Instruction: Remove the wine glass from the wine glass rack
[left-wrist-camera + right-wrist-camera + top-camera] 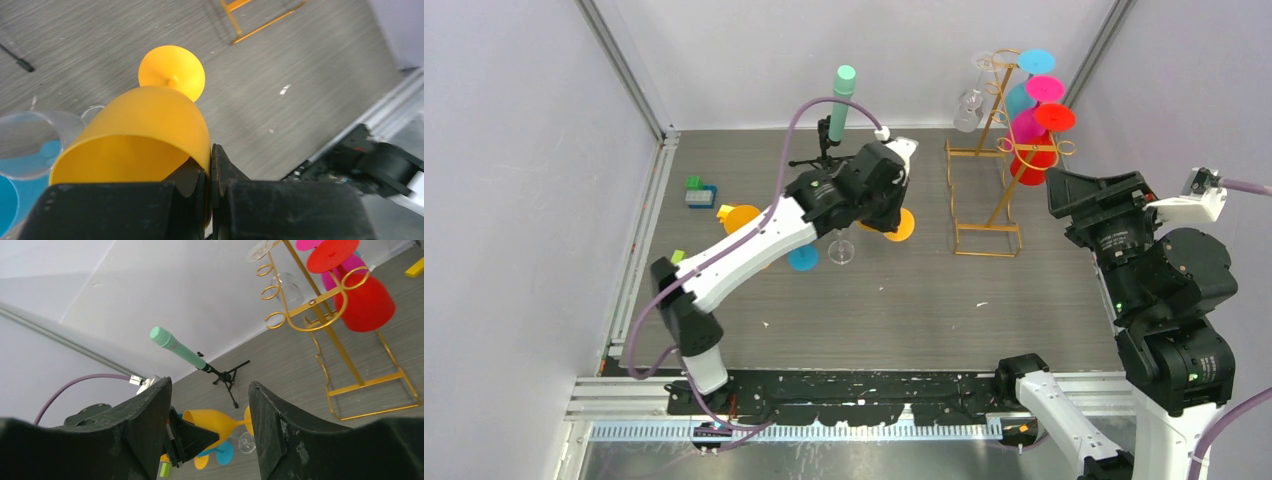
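Left gripper [210, 161]: jaws clamped on the rim of the orange wine glass [150, 125], one finger inside the bowl and one outside, pinching the thin wall. That rim pinch looks chosen because it gives flat bearing on a curved, slippery cup, where the stem would offer little. The glass is carried nearly on its side, foot pointing away from the wrist, low over the grey worktop [904, 310] and well apart from the wine glass rack [312, 302]. It is thus off its hook, though not yet standing. Beneath and beside it sit a clear glass [841, 250] and a blue one [802, 257], so this patch of worktop seems to serve as the drop zone. Likely next need: swing the foot downward before letting go, since a release at this tilt would let the glass roll into its neighbours. Right gripper [210, 385]: jaws wide apart, holding nothing, raised at the right side with its camera facing the rack, probably waiting there clear of the left arm's path. The rack stands at the back right with a red glass [370, 302] hung bowl-down in a loop, foot resting above the wire. Magenta and clear glasses hang higher up. A tripod with a mint cylinder [841, 100] stands behind the left arm, apart from the work.
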You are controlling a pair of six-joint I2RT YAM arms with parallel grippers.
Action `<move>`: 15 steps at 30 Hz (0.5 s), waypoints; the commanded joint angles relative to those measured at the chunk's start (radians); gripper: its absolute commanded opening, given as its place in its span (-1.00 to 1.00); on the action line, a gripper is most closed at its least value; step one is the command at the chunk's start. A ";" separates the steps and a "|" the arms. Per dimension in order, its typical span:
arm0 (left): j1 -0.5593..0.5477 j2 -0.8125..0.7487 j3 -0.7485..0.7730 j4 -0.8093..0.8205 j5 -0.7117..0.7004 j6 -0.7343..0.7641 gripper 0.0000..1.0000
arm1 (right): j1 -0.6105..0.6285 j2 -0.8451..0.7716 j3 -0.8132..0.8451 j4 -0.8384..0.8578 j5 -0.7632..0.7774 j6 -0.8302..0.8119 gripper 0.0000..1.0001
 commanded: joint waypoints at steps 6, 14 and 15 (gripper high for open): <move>-0.010 0.261 0.206 -0.134 -0.120 0.080 -1.00 | 0.002 -0.026 -0.025 -0.023 0.085 -0.043 0.26; -0.015 0.391 0.258 -0.208 -0.085 0.107 -1.00 | 0.001 -0.036 -0.048 -0.028 0.088 -0.029 0.27; -0.015 0.401 0.261 -0.212 -0.077 0.108 -1.00 | 0.002 -0.038 -0.052 -0.027 0.088 -0.028 0.26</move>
